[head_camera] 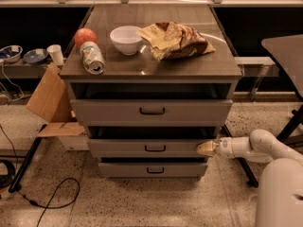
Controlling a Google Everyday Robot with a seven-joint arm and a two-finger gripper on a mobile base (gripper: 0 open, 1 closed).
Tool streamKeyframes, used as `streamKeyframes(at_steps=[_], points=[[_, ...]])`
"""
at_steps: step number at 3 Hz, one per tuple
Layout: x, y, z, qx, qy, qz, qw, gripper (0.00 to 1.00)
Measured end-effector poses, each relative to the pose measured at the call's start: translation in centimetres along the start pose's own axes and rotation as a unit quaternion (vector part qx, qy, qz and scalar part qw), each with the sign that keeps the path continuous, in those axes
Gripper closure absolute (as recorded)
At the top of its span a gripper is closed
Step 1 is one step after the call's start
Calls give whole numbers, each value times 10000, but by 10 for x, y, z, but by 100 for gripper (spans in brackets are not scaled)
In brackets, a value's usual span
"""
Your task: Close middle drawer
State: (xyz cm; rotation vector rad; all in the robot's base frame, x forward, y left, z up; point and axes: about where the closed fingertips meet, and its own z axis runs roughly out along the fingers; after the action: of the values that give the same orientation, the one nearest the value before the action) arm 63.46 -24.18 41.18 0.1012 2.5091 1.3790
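Grey mid drawer [151,148], dark handle. Cream-tipped gripper [207,149] at its right end; arm [255,145] white. Cabinet top: red-orange apple [85,35], white bowl [126,38], yellow/brown bag [175,40], silver can [92,58]. Floor [142,202] beige, speckled. Box [47,98] tan.

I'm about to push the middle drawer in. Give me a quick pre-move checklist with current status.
1. Travel left on the middle drawer: ok, a dark gap shows above its front.
2. The pincer at that front's right end: ok.
3. Firm contact with the front: cannot tell.
4. Nothing sticking up inside the drawer: cannot tell, too dark.
5. Push point near the handle: not ok, well off to the right; the drawer might skew.
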Motion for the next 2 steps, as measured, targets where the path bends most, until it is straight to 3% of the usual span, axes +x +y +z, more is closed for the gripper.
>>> streamKeyframes(at_steps=[2], points=[[-13,23,17,-145,-9,-149,9998,100]])
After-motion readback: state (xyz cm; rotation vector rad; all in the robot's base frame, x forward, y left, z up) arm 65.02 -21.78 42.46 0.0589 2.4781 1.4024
